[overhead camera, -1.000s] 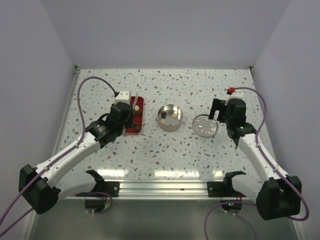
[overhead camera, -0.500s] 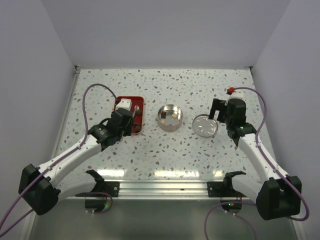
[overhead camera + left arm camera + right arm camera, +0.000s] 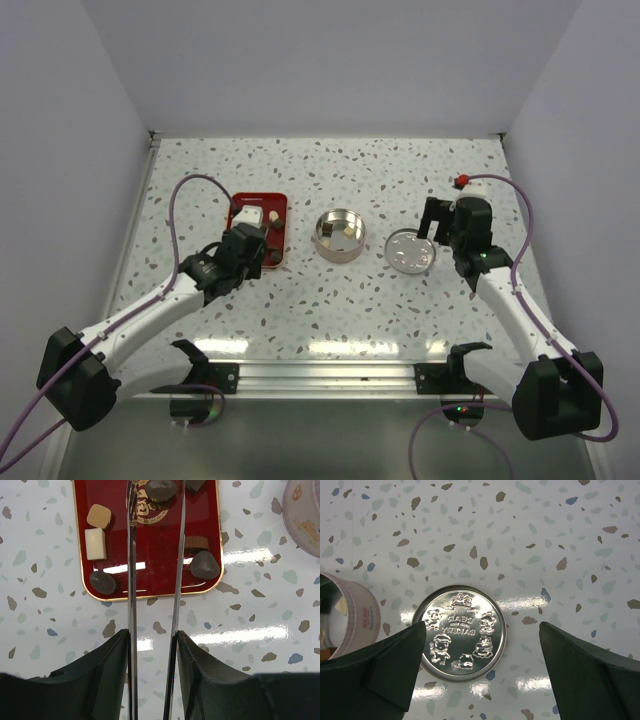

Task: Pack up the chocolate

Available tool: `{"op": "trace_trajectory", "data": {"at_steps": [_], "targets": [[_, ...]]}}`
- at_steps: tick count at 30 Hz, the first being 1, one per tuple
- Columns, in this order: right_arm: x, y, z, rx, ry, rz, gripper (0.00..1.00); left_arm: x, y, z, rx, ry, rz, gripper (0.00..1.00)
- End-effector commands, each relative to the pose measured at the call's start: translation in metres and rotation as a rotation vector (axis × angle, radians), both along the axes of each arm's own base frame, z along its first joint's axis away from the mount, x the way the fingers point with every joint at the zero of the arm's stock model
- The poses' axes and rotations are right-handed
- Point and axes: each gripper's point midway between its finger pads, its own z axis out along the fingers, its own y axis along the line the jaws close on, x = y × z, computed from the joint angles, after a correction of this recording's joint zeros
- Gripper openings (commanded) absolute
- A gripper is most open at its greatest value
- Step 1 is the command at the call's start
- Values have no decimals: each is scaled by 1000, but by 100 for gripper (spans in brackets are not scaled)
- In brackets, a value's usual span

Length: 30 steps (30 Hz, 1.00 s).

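Several chocolates lie on the red tray (image 3: 150,540): a light brown cube (image 3: 98,516), a cream-white block (image 3: 95,543), a dark oval (image 3: 102,581), a dark rounded piece (image 3: 205,565) and a brown cup (image 3: 196,543). My left gripper (image 3: 156,485) carries two long thin metal blades, held apart. Their tips straddle a dark chocolate (image 3: 161,491) near the tray's middle; a gap shows on its left side. In the top view my left gripper (image 3: 258,232) is over the tray's near part. The round silver tin (image 3: 339,236) holds a few pieces. My right gripper (image 3: 482,630) is open above the tin's lid (image 3: 462,632).
The lid (image 3: 410,250) lies flat on the speckled table, right of the tin. The tin's rim shows in the left wrist view (image 3: 305,520) and the right wrist view (image 3: 350,615). A small red object (image 3: 462,181) sits at the far right.
My left arm has drawn back toward the near edge, from over the tray's far part to its near part. The right arm has not moved.
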Motion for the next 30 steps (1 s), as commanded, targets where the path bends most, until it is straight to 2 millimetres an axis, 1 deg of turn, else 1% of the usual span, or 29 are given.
{"op": "trace_trajectory", "data": {"at_steps": [1, 5, 10, 21, 27, 28, 30], "targets": [[5, 4, 16, 9, -25, 14, 99, 9, -2, 6, -27, -47, 18, 47], [5, 3, 16, 7, -26, 12, 99, 9, -1, -1, -12, -33, 23, 48], [5, 3, 15, 6, -25, 12, 99, 13, -5, 1, -27, -54, 9, 48], [5, 2, 15, 2, -20, 9, 99, 18, -5, -10, -15, -46, 5, 48], [5, 3, 15, 5, -20, 11, 99, 19, -6, -7, -22, -58, 0, 38], [5, 3, 14, 4, -19, 13, 99, 20, -6, -6, -25, -61, -2, 34], [6, 3, 14, 4, -20, 11, 99, 19, -7, -5, -25, -59, -7, 33]]}}
